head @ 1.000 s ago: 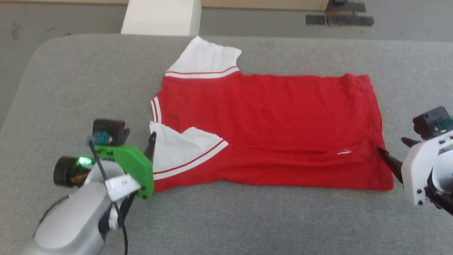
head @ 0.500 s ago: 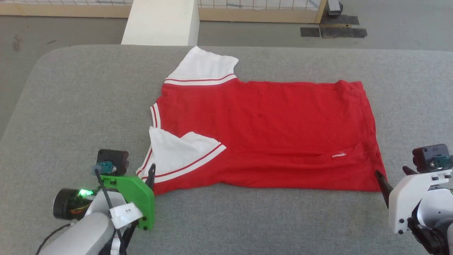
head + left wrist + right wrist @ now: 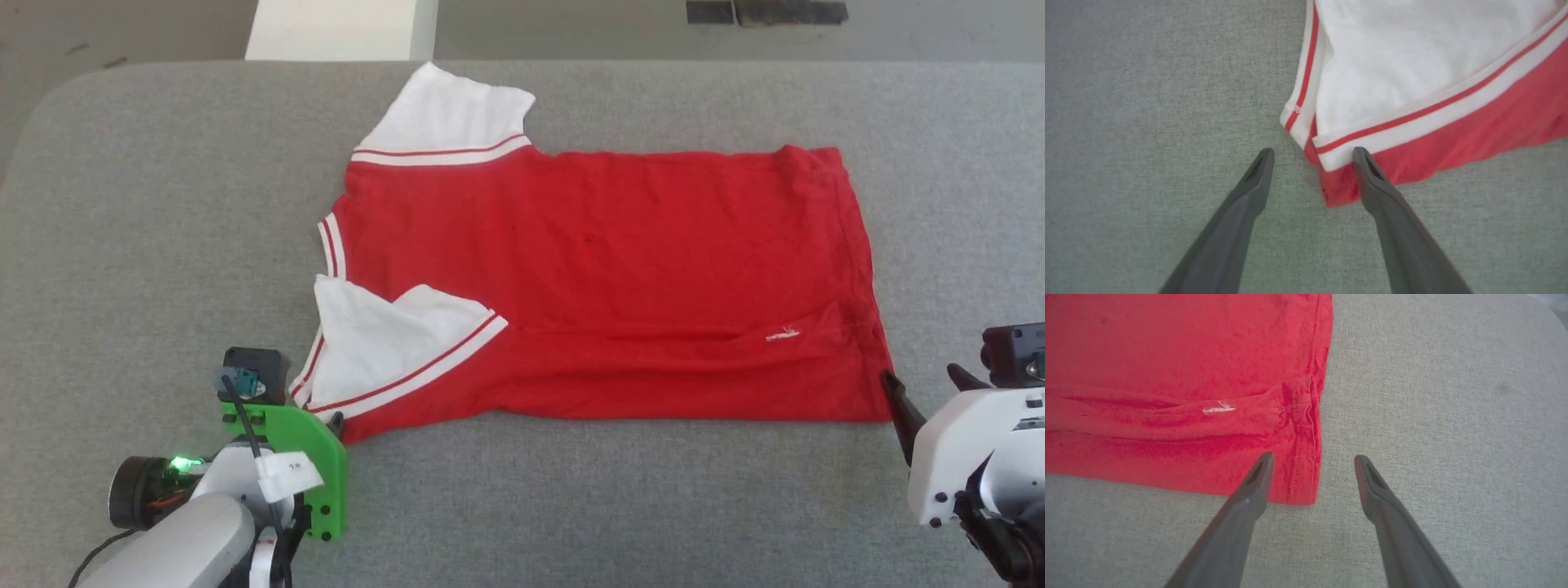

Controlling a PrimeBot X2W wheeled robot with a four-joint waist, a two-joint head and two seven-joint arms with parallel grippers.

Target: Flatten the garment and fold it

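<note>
Head view, our garment (image 3: 596, 278) spread on the table (image 3: 163, 204), left tool (image 3: 1312, 153) and right tool (image 3: 920, 376) parted, empty, at its near corners.

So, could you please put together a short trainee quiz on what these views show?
1. True or false: the left claw is shut on the garment.
2. In the right wrist view, what appears between the right claw fingertips? A) a white sleeve B) the red hem corner C) the collar
3. Fill in: the sleeves are ____ with red stripes.

Key: 1 false, its fingers stand apart; 2 B; 3 white.
</note>
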